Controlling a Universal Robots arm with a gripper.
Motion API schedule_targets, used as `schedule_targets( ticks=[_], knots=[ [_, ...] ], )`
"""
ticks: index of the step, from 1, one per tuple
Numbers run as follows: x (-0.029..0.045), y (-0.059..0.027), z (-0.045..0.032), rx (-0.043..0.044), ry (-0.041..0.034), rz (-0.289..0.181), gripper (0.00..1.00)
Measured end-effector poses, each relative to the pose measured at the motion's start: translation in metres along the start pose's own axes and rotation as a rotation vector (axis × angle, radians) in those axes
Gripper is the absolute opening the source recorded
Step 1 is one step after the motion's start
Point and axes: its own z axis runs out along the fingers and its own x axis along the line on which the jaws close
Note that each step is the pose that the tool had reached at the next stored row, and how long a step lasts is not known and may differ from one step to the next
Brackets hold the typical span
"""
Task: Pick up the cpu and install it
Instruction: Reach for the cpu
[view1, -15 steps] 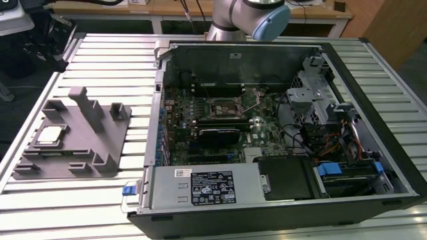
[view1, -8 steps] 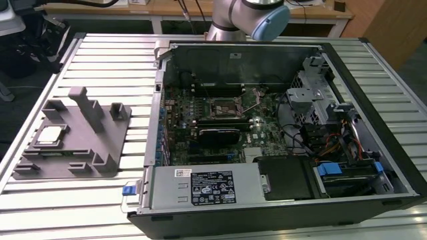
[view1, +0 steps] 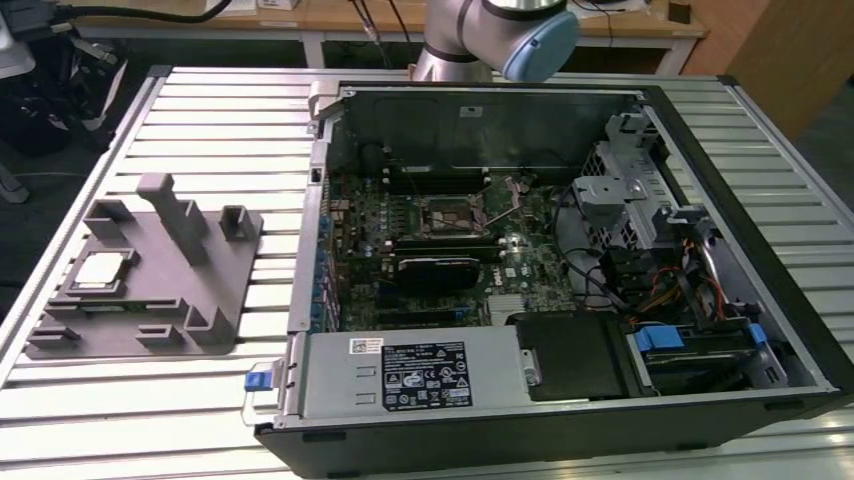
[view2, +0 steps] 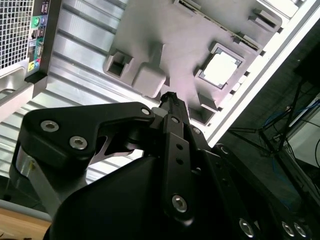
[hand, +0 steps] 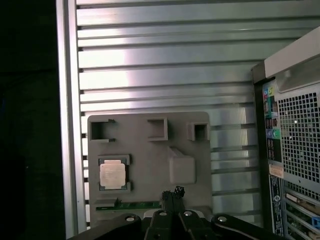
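Closed, empty jaws near the grey holder, cpu in its recess, label-bearing open computer case just beside.

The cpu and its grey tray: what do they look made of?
The cpu: metal top, judging by its pale bright sheen; the darker rim may be circuit board. The grey tray: matte, uniform, blocky shapes, so probably plastic.
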Motion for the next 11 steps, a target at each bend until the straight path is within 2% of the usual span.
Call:
schedule_targets(
  ticks=[11],
  knots=[
    [0.0092,-0.0056,0.0115,0.0,0.0,0.0,0.11]
  ],
)
